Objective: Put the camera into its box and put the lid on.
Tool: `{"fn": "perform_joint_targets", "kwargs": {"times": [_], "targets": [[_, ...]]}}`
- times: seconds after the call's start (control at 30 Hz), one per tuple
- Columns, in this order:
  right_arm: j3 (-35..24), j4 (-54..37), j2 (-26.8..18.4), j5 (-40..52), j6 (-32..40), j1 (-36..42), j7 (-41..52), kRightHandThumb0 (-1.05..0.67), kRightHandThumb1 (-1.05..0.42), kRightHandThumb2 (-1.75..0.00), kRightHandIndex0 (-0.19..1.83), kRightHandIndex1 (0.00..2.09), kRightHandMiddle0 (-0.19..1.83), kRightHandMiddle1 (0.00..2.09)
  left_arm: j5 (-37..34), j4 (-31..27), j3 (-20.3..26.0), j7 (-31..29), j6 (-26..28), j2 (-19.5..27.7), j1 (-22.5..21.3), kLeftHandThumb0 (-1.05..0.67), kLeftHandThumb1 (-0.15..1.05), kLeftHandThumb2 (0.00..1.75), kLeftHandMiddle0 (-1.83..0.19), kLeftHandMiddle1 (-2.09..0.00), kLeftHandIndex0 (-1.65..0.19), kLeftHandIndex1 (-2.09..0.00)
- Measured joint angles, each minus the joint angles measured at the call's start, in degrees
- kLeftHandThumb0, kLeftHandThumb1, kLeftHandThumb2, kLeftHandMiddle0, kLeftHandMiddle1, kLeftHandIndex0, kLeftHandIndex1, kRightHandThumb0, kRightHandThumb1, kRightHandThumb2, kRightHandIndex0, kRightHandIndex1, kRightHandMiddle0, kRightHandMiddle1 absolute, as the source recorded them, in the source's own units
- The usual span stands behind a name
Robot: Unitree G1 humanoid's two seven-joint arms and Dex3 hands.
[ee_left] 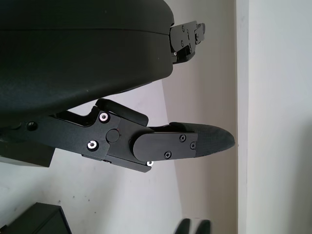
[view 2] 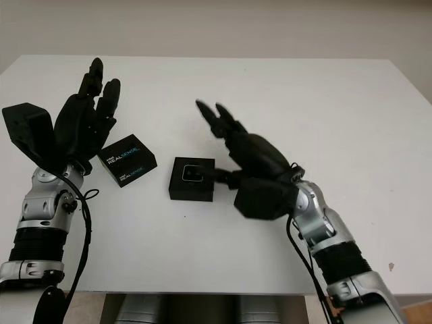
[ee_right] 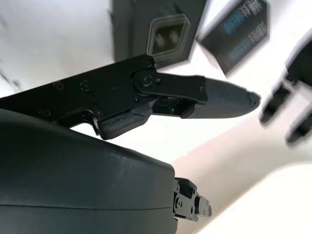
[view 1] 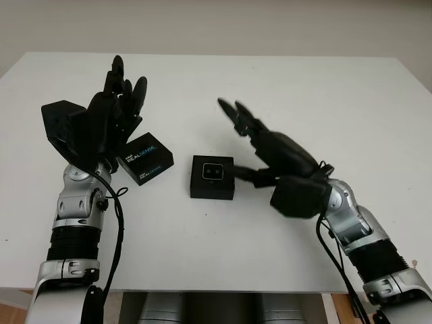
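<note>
my left hand (view 1: 111, 111) open above lid (view 1: 145, 158); my right hand (view 1: 270, 145) open beside box (view 1: 211, 177); right wrist view shows camera (ee_right: 168, 36) inside box

The only text that can be read is on the black lid (view 1: 146, 158), which lies on the white table (view 1: 283, 81): the word "REALSENSE" is printed on its top face, with a smaller unreadable word above it.

1. Head stereo pair looks forward-down at the counter (view 1: 283, 88), eyes slightly offset.
2. Wrist cams sit tight behind each hand shell.
3. Right wrist view shares the box (ee_right: 151, 29) with the head pair.
</note>
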Motion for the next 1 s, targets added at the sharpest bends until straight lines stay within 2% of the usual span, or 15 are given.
{"fn": "perform_joint_targets", "kwargs": {"times": [0.17,0.3,0.37,0.5,0.7,0.83,1.0], "targets": [[-4.06,0.0,-0.1,4.05,4.28,-2.68,0.93,-0.77,-1.05,-0.61,-0.18,0.02,-0.13,0.06,2.45,-0.01,-0.24,1.38,-0.9,0.56,0.0,-0.66,1.05,0.29,0.07,-0.08,0.13,-0.05],[-6.59,1.18,-0.12,6.82,7.41,-5.17,1.4,-0.8,-1.05,-0.62,-0.18,0.02,-0.14,0.06,9.23,-0.33,-2.52,3.82,-1.86,3.11,0.13,-0.67,1.05,0.25,-0.1,-0.12,0.02,-0.1],[-8.58,2.49,-0.12,9.51,11.21,-6.97,2.2,-0.79,-1.05,-0.61,-0.19,0.01,-0.16,0.05,13.18,-1.22,-4.14,4.34,-1.8,5.49,0.56,-0.69,1.05,0.25,-0.15,-0.11,-0.02,-0.11],[-11.53,3.41,-0.09,13.83,16.78,-8.66,3.43,-0.78,-1.05,-0.62,-0.19,0.0,-0.18,0.03,18.66,-4.33,-7.21,1.15,1.03,10.22,1.84,-0.74,1.05,0.2,-0.12,-0.07,-0.01,-0.09],[-13.72,4.67,0.01,17.7,17.52,-9.14,4.73,-0.75,-1.05,-0.62,-0.19,0.0,-0.19,0.0,26.93,-11.88,-12.76,-7.41,5.88,18.44,5.04,-0.83,1.05,0.17,0.05,-0.03,0.11,-0.04],[-13.56,5.94,0.03,17.52,17.16,-9.31,4.77,-0.78,-1.05,-0.69,-0.19,0.0,-0.19,0.0,30.76,-13.41,-14.95,-9.11,5.48,20.7,6.61,-0.84,1.05,0.1,0.08,-0.04,0.1,-0.05],[-13.05,6.59,0.07,16.52,16.84,-9.31,4.12,-0.79,-1.05,-0.67,-0.19,0.0,-0.19,0.0,34.24,-13.43,-16.82,-9.42,3.39,22.51,7.13,-0.87,1.03,0.07,0.11,-0.04,0.1,-0.05]]}}
